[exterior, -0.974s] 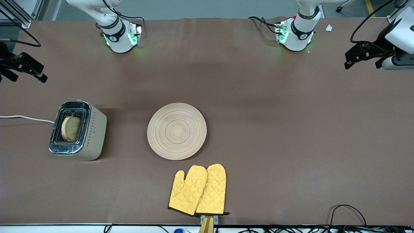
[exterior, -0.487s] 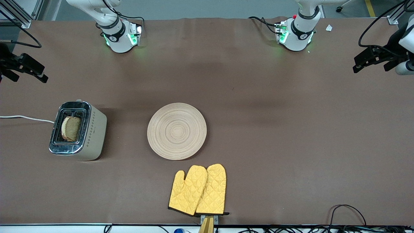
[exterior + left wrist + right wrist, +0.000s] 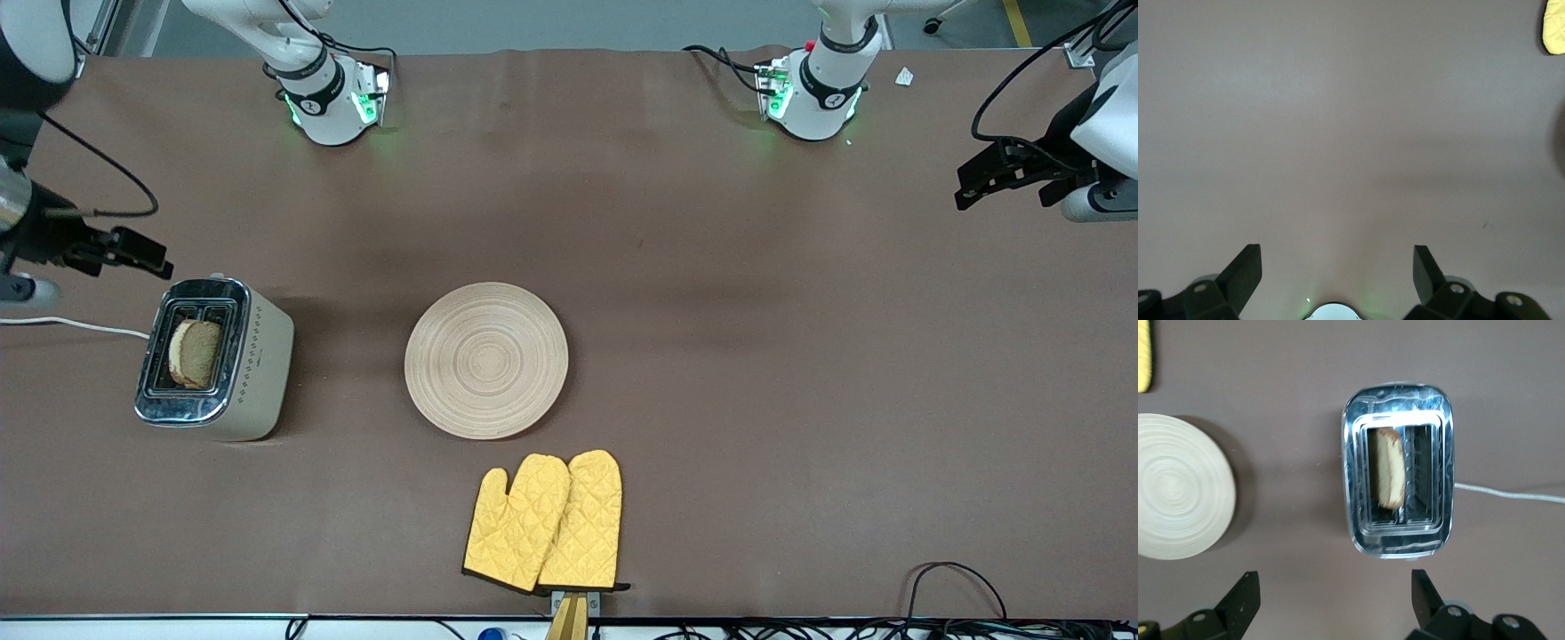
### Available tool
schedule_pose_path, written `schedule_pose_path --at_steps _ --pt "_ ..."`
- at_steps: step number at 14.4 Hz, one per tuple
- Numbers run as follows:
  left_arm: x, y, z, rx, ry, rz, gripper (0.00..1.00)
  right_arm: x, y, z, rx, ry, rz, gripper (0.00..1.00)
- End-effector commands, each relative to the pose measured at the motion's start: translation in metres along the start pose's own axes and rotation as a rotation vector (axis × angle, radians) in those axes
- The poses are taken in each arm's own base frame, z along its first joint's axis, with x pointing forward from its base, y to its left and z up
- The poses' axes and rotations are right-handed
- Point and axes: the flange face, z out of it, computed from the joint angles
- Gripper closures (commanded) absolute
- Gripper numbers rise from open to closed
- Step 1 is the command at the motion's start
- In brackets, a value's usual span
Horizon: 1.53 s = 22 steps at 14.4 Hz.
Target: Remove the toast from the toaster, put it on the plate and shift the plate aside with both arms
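Note:
The toast (image 3: 194, 353) stands in a slot of the silver toaster (image 3: 262, 364) toward the right arm's end of the table; it also shows in the right wrist view (image 3: 1390, 468). The round wooden plate (image 3: 486, 360) lies bare at mid-table and shows in the right wrist view (image 3: 1178, 497). My right gripper (image 3: 147, 253) is open and empty in the air, just beside the toaster; its jaws (image 3: 1335, 580) stand wide apart. My left gripper (image 3: 973, 182) is open and empty over bare table at the left arm's end (image 3: 1337, 252).
Two yellow oven mitts (image 3: 547, 524) lie nearer the front camera than the plate. A white cord (image 3: 71, 324) runs from the toaster off the table's end. Cables (image 3: 956, 578) lie at the front edge.
My right gripper has moved in from the table's end to just beside the toaster. My left gripper swung out, then came back a little. Toast, plate and mitts have not moved.

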Motion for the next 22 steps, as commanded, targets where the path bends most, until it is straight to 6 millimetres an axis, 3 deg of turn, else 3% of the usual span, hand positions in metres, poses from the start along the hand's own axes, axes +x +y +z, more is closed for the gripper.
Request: schedule_pose_path --at_steps 1,4,9,16,22 --pt "0.000 0.006 -0.006 0.000 -0.001 0.005 0.00 0.024 0.023 0.038 -0.015 -0.020 -0.023 0.00" --pt "-0.005 0.008 -0.013 0.006 0.014 0.010 0.00 0.049 0.037 0.091 -0.011 -0.045 -0.038 0.00" --pt "-0.006 0.002 -0.016 0.014 0.018 -0.002 0.00 0.066 0.041 0.138 -0.008 -0.065 -0.039 0.03" --pt "-0.008 0.018 -0.012 0.018 0.010 -0.004 0.00 0.065 0.051 0.159 -0.004 -0.094 -0.056 0.56" --pt "-0.009 0.022 -0.013 0.016 0.007 0.005 0.00 0.067 0.047 0.152 -0.011 -0.087 -0.066 0.88"
